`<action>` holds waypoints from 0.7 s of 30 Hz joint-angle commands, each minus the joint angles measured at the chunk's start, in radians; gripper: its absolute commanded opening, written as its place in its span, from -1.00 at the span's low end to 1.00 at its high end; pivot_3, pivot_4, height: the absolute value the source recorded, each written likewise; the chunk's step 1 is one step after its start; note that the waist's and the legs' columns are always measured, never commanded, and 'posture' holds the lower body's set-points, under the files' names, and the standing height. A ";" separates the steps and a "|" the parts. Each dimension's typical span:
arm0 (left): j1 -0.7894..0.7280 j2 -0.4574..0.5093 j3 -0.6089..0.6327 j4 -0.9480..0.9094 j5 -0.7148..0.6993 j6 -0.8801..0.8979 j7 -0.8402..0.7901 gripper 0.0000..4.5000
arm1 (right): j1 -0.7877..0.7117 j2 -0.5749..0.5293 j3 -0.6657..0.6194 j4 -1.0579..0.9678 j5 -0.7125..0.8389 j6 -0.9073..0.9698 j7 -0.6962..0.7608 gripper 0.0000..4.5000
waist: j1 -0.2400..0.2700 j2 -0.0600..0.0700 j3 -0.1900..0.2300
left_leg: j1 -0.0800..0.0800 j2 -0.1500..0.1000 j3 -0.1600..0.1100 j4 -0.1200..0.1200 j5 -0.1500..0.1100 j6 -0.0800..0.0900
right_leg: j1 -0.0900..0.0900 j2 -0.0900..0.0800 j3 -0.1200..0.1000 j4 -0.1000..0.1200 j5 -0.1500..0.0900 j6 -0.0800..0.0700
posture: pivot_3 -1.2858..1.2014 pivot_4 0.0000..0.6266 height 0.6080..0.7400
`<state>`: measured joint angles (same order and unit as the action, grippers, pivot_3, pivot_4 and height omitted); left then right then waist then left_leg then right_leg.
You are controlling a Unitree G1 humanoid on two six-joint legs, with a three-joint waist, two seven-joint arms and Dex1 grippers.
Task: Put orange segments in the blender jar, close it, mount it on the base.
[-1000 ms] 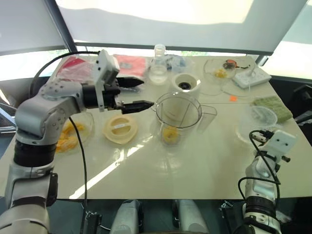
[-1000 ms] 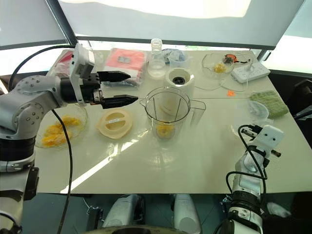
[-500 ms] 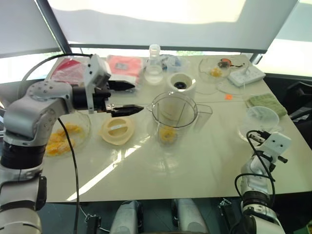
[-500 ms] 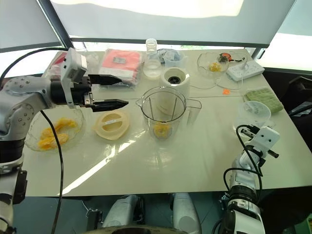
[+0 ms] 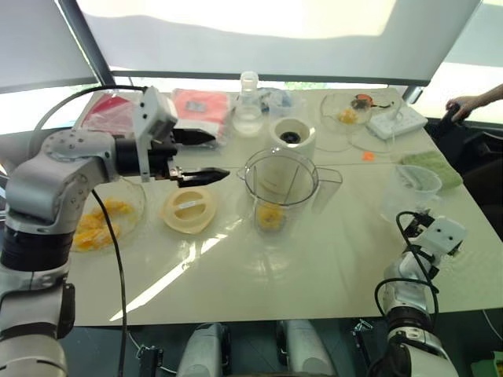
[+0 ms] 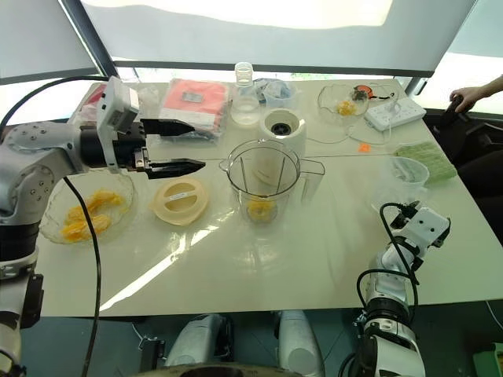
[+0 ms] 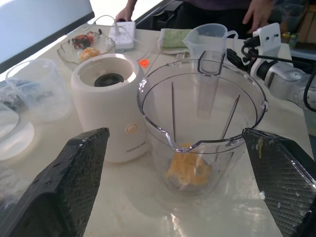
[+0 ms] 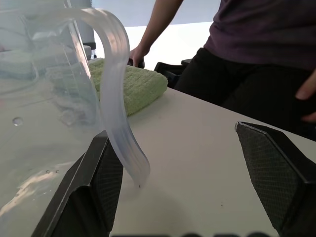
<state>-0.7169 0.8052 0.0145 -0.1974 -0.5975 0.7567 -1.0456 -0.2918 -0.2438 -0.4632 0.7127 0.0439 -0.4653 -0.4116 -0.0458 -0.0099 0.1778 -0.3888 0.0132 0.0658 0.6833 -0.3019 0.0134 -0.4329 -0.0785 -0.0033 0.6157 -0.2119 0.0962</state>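
1. Left wrist view: blender jar (image 7: 202,131) stands upright on the counter (image 5: 314,275), near mid-counter, just in front of the base (image 7: 109,111); whether the two touch I cannot tell. A small heap of orange segments (image 7: 189,170) sits at the jar's bottom.
2. More yellow-orange pieces lie in a glass bowl (image 5: 94,222) at the counter's left side. Flat cream lid (image 5: 189,209) lies between that bowl and the jar.
3. Handling, my judgement: jar is thin clear plastic, light, stiff, smooth, so likely slippery at the wall. Best hold is the side handle (image 7: 208,79) or a pinch over the rim. Segments look soft and wet; a gentle pinch, or they will squash and slip.
4. Left claw (image 5: 198,155): fingers spread wide, holding nothing, pointing roughly level toward the jar from its left, above the lid.
5. Right claw (image 8: 182,197): fingers apart, gripping nothing, low at the counter's right edge, next to a clear measuring jug (image 8: 59,89), well apart from the jar.
6. A person's hand (image 5: 471,102) shows beyond the far right corner.
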 commanded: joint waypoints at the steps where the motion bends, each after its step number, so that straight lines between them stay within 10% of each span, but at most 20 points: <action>1: -0.023 -0.001 0.002 0.007 0.011 -0.027 -0.010 1.00 | 0.030 0.010 0.016 -0.082 0.004 -0.003 0.009 0.49 | 0.000 0.000 0.000 | 0.000 0.000 0.000 0.000 0.000 0.000 | 0.000 0.000 0.000 0.000 0.000 0.000 | 0.03 -0.52 1.00; 21: -0.051 -0.063 -0.061 0.097 0.067 -0.085 -0.057 1.00 | 0.202 0.037 0.069 -0.371 -0.001 0.110 0.080 0.49 | 0.002 0.000 0.000 | 0.000 0.000 0.000 0.000 0.000 0.000 | 0.000 0.000 0.000 0.000 -0.002 -0.003 | 0.03 -0.52 1.00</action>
<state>-0.7376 0.7392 -0.0590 -0.0913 -0.5337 0.6889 -1.0963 -0.0777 -0.1841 -0.3701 0.3429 0.0259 -0.3514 -0.3439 -0.0435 -0.0100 0.1777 -0.3888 0.0133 0.0656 0.6834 -0.3019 0.0134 -0.4329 -0.0785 -0.0033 0.6159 -0.2134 0.0935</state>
